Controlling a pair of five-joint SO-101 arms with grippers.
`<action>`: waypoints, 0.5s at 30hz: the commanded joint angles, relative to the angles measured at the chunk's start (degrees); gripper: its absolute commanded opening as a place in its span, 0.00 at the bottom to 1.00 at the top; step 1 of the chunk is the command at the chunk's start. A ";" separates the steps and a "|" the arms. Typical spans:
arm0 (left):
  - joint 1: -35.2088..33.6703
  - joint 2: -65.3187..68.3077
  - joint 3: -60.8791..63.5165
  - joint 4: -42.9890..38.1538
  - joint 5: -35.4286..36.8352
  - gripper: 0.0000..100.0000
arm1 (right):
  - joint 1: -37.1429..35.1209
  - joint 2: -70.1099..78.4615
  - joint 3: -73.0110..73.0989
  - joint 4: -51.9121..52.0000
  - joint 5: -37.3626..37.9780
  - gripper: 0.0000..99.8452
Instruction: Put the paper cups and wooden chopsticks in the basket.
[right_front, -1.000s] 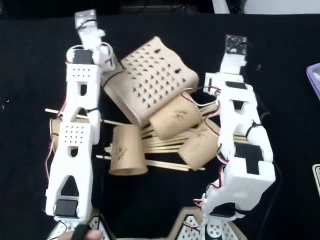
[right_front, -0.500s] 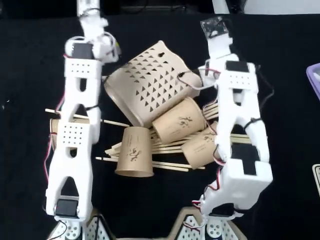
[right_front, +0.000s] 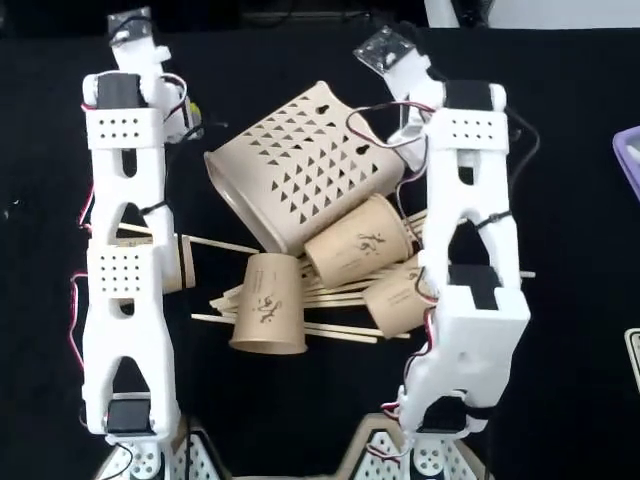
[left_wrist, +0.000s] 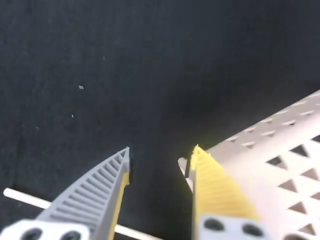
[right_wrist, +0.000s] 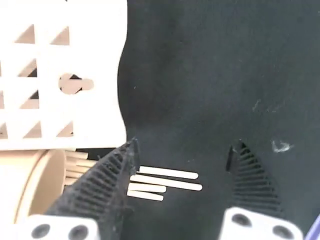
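Since the beige plastic basket with triangle cut-outs (right_front: 300, 160) is lying on its side on the black tabletop (right_front: 570, 330), nothing counts as "in" yet. Three brown paper cups are tipped over just below it: one (right_front: 265, 315) resting on the pile of pale wooden chopsticks (right_front: 320, 300), one (right_front: 358, 243) right up against the basket wall, and one (right_front: 400, 298) half tucked under the right arm. There might be another cup edge (right_front: 172, 263) poking out from behind the left arm, but I honestly can't tell.

Both arms are up at the far corners of the basket. The left gripper (left_wrist: 160, 160) has its fingers spread with nothing between them, the yellow one just beside the basket's corner. The right gripper (right_wrist: 185, 145) is spread wide too and empty, hovering over bare tabletop next to the basket's side, with a few chopstick ends near one finger.

Here's what worries me. If either arm tries to stand the basket up, one corner grab could let that smooth wall slip or swing and shove the cups away. Those cups look ready to roll, and they're sitting on loose sticks, so any nudge probably scatters the whole heap. Thin chopsticks lying flat are also a pain to pinch, and the two arms are working close enough to bump each other.
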 joint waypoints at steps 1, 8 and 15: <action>-0.40 -4.13 0.75 0.35 -0.26 0.20 | -2.46 -0.66 -3.47 1.14 0.88 0.29; -0.92 -4.31 4.97 0.35 -0.26 0.20 | -5.98 1.63 -1.19 0.53 0.18 0.29; 0.22 -4.66 6.64 0.35 -0.35 0.17 | -5.80 7.08 1.01 -2.20 -0.88 0.29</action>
